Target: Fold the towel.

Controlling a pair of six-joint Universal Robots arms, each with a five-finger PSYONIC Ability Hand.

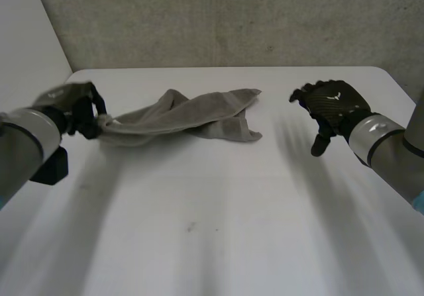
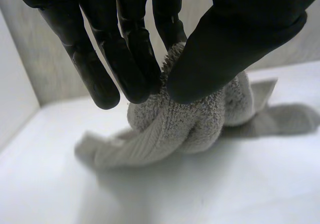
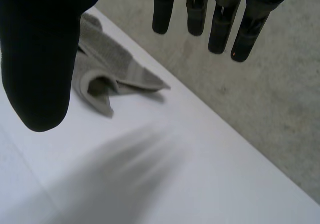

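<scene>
Black fingers [image 2: 132, 48] and thumb of the left hand [image 1: 83, 114] pinch one bunched end of the grey towel [image 1: 182, 117], which trails crumpled across the white surface [image 1: 218, 230] away from that hand. Well apart from the towel's far end, the right hand [image 1: 334, 104] hovers with fingers straight and spread, holding nothing.

The towel [image 1: 185, 117] lies on the worktop's [image 1: 218, 230] far side, the left hand [image 1: 83, 114] at its left end, the right hand [image 1: 334, 107] well apart on its right.
</scene>
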